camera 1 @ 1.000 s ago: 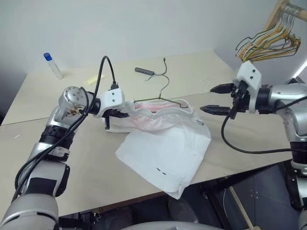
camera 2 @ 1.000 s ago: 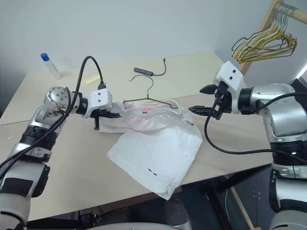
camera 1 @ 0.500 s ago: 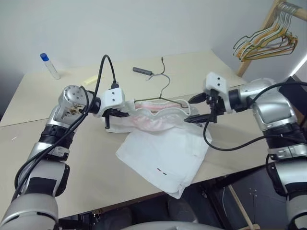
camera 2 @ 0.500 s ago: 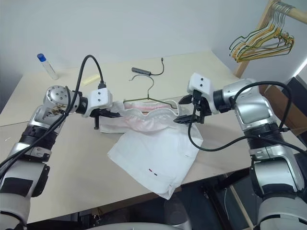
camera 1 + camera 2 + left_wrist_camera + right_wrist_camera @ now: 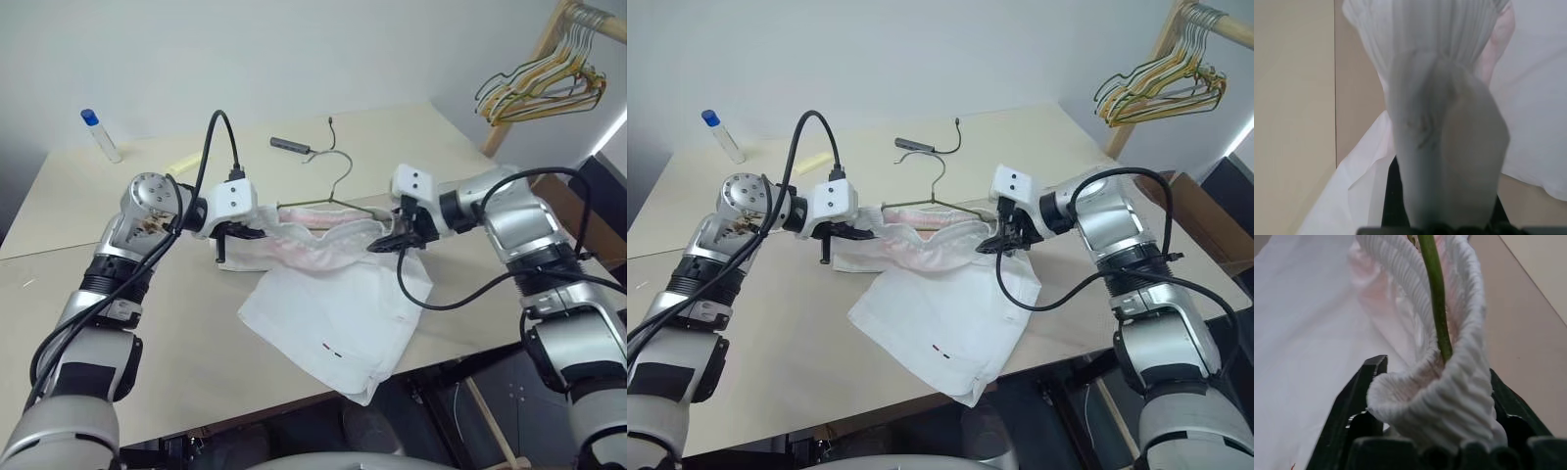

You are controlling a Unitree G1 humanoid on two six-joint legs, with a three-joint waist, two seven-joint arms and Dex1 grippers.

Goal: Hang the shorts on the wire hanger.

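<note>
**Two grippers now at the waistband, one at each end**

Right gripper (image 5: pixel 394 238) no longer out to the side with jaws spread wide, as a second ago; now in against the right end of the waistband. Seen from the right wrist, black fingers (image 5: pixel 1365 396) flanking a fold of ribbed elastic, narrowed around it but not yet visibly pressed tight; wire of the hanger running up through that same fold. Left gripper (image 5: pixel 233 235) unmoved at the left end, jaws pressed together and pinching bunched waistband cloth, confirmed from the left wrist.

Shorts (image 5: pixel 338 313) lying on the table (image 5: pixel 147 323), legs spilling toward the near edge, waistband slack between both grippers. Hanger (image 5: pixel 328 199) standing upright, its bar along and inside the open waistband, hook (image 5: pixel 336 166) pointing up.

Judged: second hold being taken, first hold kept. Waistband then controllable from both ends for seating on the hanger. Risk: wire caught in the right grip together with the elastic.

Noted elsewhere: bottle (image 5: pixel 101 134) at far left of the table, spare hangers (image 5: pixel 539 86) on a rack at far right.
</note>
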